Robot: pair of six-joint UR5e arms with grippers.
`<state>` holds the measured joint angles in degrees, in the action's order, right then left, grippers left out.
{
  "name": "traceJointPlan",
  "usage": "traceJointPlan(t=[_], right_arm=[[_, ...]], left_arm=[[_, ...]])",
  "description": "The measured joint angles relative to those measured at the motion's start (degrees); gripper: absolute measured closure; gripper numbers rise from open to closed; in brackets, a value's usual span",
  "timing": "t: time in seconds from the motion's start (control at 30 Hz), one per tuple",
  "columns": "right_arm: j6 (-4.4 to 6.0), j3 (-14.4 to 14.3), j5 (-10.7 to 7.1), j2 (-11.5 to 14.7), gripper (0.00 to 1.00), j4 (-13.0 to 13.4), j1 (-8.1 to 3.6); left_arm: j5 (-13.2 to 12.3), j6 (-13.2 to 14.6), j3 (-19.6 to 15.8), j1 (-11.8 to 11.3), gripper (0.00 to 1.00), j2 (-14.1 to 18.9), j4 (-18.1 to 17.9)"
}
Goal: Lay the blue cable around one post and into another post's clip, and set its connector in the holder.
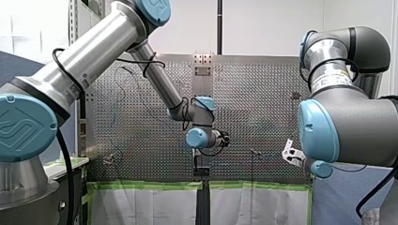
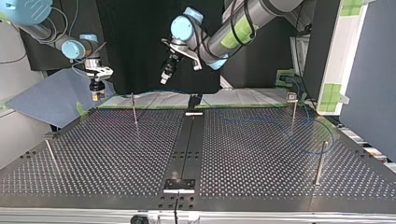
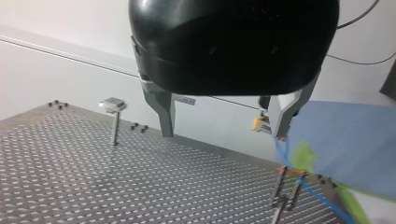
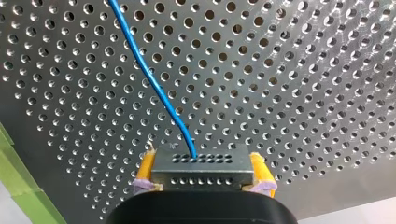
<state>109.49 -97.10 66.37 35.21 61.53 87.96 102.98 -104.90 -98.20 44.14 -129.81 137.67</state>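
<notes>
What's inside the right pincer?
My right pincer clamps a grey connector between yellow pads; blue cable exits it. Its rear is covered by the pincer body.

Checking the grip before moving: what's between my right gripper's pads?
The right wrist view shows the grey connector clamped between the yellow pads of the right gripper, blue cable leading from it.

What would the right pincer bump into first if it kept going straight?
Likely the perforated table: the right pincer, gripping the connector, points at bare holes, though depth is unclear.
</notes>
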Motion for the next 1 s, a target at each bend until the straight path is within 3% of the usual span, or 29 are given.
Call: traceJointPlan(t=[0.3, 0.6, 1.0], right_arm=[[0.01, 0.01, -0.01, 0.00, 0.98, -0.16, 0.11], [-0.05, 0.01, 0.00, 0.00, 0.98, -0.16, 0.33], [-0.15, 0.02, -0.01, -0.01, 0.98, -0.16, 0.69]], left_arm=[[-4.27, 0.86, -4.53, -4.53, 0.01, 4.53, -3.16], [-4.99, 0.92, -9.12, -9.00, 0.01, 9.12, -5.23], [-5.03, 0.80, -15.14, -10.28, 0.01, 15.14, -7.49]])
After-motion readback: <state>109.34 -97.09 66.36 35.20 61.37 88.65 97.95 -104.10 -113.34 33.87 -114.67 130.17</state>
